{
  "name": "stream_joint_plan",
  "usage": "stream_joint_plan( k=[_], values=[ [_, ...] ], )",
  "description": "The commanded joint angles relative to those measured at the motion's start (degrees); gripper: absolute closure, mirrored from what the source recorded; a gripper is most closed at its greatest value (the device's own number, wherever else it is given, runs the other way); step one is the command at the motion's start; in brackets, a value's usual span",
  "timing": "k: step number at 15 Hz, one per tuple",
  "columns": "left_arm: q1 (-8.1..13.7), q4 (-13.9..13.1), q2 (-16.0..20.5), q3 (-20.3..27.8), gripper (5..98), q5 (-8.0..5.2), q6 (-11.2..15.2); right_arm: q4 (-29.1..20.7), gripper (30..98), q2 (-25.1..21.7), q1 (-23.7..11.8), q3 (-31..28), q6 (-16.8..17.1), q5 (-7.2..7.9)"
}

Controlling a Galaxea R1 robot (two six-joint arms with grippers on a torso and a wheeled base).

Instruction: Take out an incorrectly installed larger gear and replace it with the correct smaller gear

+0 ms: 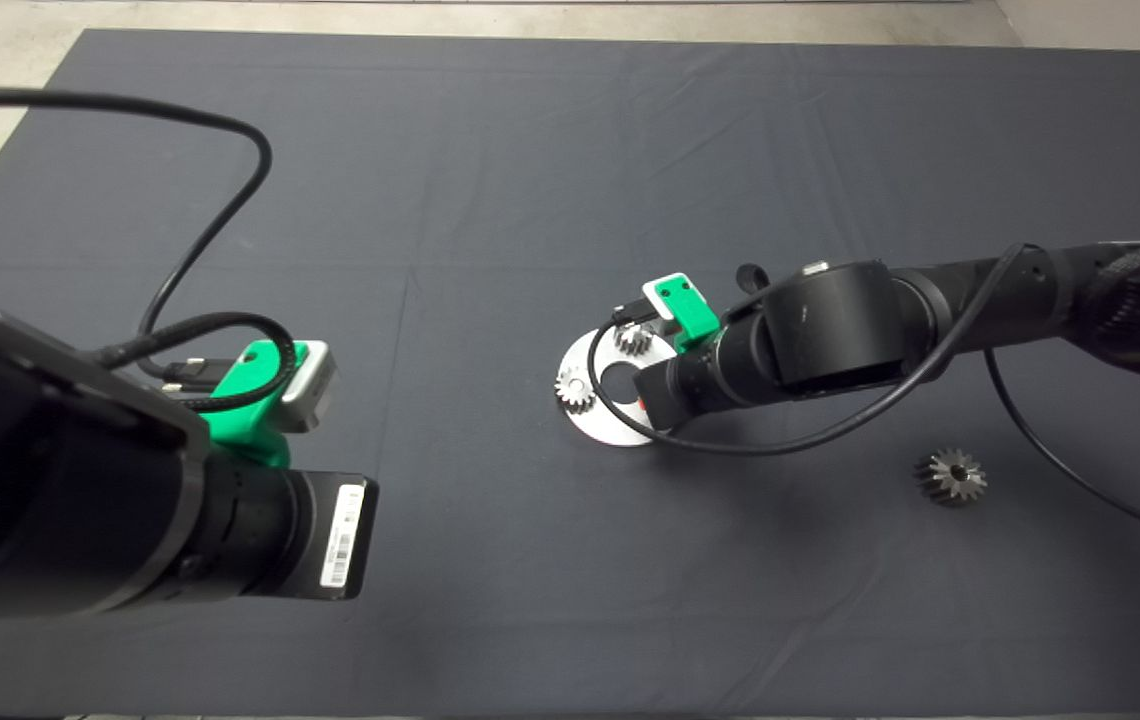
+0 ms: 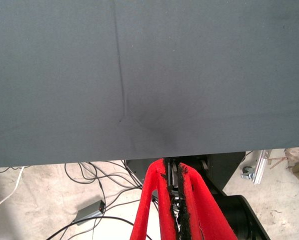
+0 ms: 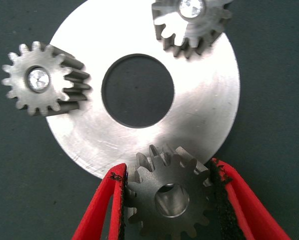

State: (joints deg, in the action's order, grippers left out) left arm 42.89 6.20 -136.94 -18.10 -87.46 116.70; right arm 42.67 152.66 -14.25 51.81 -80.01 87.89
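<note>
Right end effector [image 3: 167,200]: its two red fingers [image 3: 107,205] pinch the smaller gear [image 3: 168,197], one pad on each side of it.
Smaller gear: dark grey steel with pointy teeth and a round hole in the middle. It sits at the edge of the round plate [image 3: 204,107], partly on it and partly past the rim.
Round plate: a flat shiny silver disc with a big round hole in its middle. It lies on the dark mat [image 1: 490,150].
On the plate: two silvery gears. One [image 3: 42,80] hangs over the rim on one side. The other [image 3: 189,22] sits at the far rim. Each has a shiny pin in its middle hole.
Right arm [image 1: 930,310]: it comes in from the right and reaches low across the mat to the plate. Its black wrist covers part of the plate in the head view.
Larger gear [image 1: 950,476]: dark grey with a wide ring of teeth. It lies alone on the mat, well apart from the plate, below the right arm in the head view.
Left end effector [image 2: 174,200]: its red fingers are pressed together with nothing between them.
Left arm [image 1: 130,500]: it sits at the left side of the bench, well apart from the plate.
Floor: cables lie past the mat edge in the left wrist view.
</note>
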Motion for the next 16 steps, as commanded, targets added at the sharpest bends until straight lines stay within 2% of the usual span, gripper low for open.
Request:
stream_joint_plan(
  k=[1, 7, 12, 16],
  values=[
    [0.8, 1.4, 0.2, 0.5, 98.4, -4.13, 0.4, 2.5, 93.4, -0.7, -1.6, -1.8, -0.5, 4.74],
    [0.8, 1.6, 0.3, 0.5, 98.4, -4.13, 0.4, 2.5, 93.4, -0.2, -1.6, -2.2, -0.5, 4.65],
    [0.1, 1.7, 0.7, 0.7, 98.4, -4.13, 0.4, 3.8, 93.4, 1.2, -1.2, -0.1, -0.2, 4.71],
    [-0.8, 3.6, 0.6, 0.6, 98.4, -4.10, 0.4, 4.4, 93.4, 1.1, -1.1, 1.1, 0.4, 4.74]
  ],
)
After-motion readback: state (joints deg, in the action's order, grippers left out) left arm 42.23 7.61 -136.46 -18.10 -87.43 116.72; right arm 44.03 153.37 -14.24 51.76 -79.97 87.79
